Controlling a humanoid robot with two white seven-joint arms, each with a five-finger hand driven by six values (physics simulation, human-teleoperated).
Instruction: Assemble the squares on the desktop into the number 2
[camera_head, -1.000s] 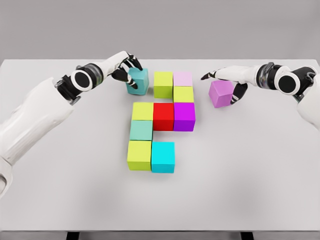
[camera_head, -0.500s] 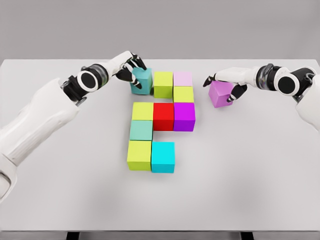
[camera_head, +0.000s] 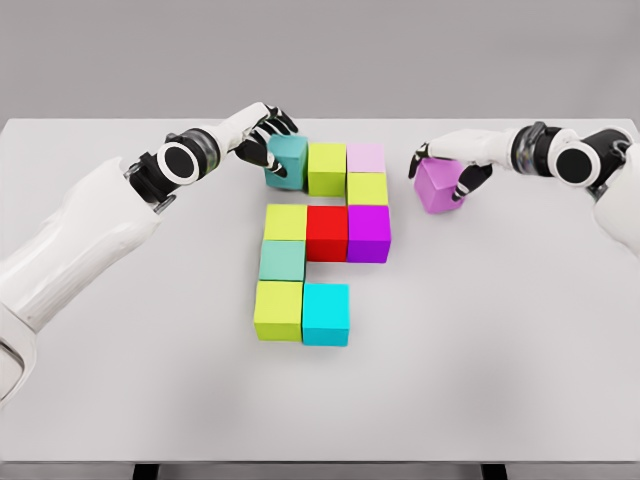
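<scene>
White table (camera_head: 500, 350) — left hand (camera_head: 262, 135) grips teal cube (camera_head: 287, 161); right hand (camera_head: 445, 160) grips violet cube (camera_head: 438, 187).

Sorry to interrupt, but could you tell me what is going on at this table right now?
A two-armed robot is building the number 2 from coloured cubes on a white table. Its left hand is on the teal cube that sits against the yellow-green cube in the top row. Its right hand grips a loose purple cube, tilted, off to the right of the figure. The bottom row has only a yellow-green cube and a cyan cube, so a spot beside them looks unfilled.
</scene>
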